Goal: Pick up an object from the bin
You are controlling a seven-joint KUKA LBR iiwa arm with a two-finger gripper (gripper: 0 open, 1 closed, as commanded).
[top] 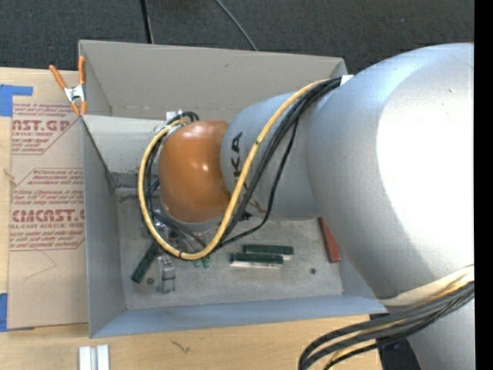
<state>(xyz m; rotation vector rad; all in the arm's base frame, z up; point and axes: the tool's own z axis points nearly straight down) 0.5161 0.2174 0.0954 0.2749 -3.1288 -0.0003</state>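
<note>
My gripper (163, 230) hangs low over the bin's front left part, mostly hidden under the arm's orange cover and its yellow and black cables. Just below it on the bin floor lie a dark green oblong piece (142, 267), tilted, and a small grey metal piece (166, 277). Whether either touches the gripper I cannot tell. To the right of them a dark green strip (269, 250) lies flat, with a pale strip (256, 262) alongside its front edge.
A red-orange stick (330, 242) lies by the bin's right wall, partly under the arm. The big grey arm covers the bin's middle and right side. The bin's left wall slopes close beside the gripper.
</note>
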